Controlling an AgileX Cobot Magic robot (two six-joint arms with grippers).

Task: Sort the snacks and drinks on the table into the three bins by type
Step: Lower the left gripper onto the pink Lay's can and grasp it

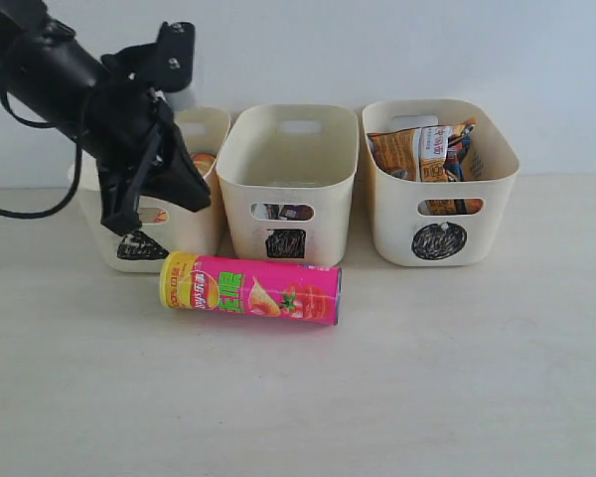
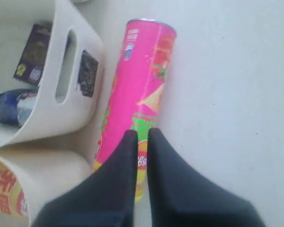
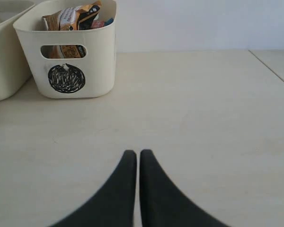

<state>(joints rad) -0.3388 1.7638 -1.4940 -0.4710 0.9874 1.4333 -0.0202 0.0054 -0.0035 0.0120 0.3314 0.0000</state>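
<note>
- The pink cardboard chip tube with a yellow lid (image 1: pixel 250 290) lay on its side on the pale beige wood-grain table (image 1: pixel 427 378), just in front of the left and middle tubs.
- The left gripper (image 2: pixel 142 134) hovered over the tube's lid end, its black fingers almost together and holding nothing. It was not touching the tube.
- The right gripper (image 3: pixel 138 153) hung over the table, its fingers closed together and empty.
- The cream plastic tub marked with a black scribbled square (image 2: pixel 78 111) held the dark purple carton (image 2: pixel 35 54) and the blue-white carton (image 2: pixel 14 106).
- The circle-marked tub (image 1: pixel 392 224) held the orange-brown crinkly bag (image 1: pixel 402 149) and the blue bag (image 1: pixel 460 149).
- The triangle-marked tub (image 1: pixel 199 243) held the yellow chip tube (image 2: pixel 7 194).
</note>
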